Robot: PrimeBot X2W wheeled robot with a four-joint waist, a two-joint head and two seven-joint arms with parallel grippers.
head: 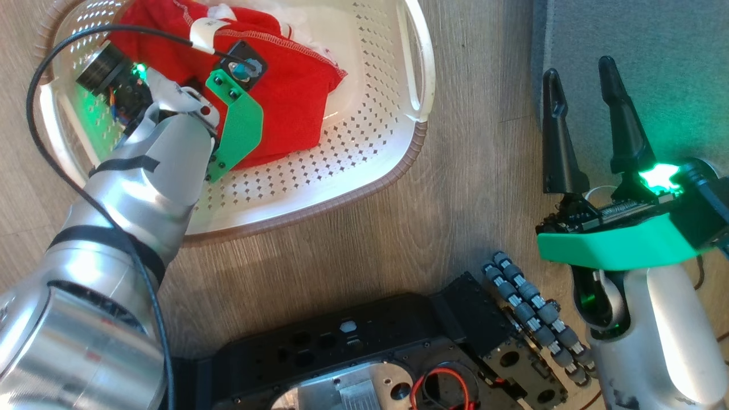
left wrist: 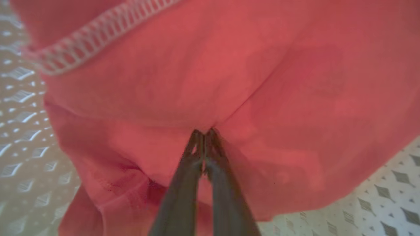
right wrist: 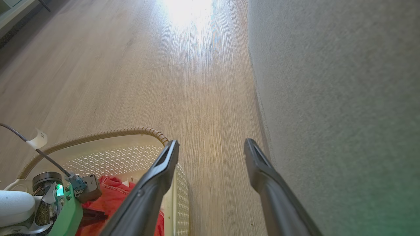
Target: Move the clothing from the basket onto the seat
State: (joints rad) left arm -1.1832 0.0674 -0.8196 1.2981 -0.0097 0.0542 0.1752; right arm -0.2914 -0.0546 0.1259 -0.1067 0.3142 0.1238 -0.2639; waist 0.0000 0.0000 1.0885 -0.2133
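Far left, head view: our left arm [head: 145, 171] reaches down into the laundry basket [head: 370, 171], which stands on the wooden floor [head: 478, 188].

Left gripper [left wrist: 204, 132], wrist view: the two dark fingers are pressed together tip to tip. A fold of the red garment [head: 296, 91] is pinched between them, and creases in the cloth run to the tips.

The garment lies bunched in the far left part of the basket. Its pale stitched hem shows, with a bit of white fabric just behind it. To its right the perforated basket bottom is bare.

Lower centre: our black base [head: 342, 353].

Right: the right gripper [head: 578, 68] hovers above the floor with fingers spread wide and nothing between them. Its tips are at the edge of the grey seat [head: 655, 45]. Basket and seat are near each other, not touching.
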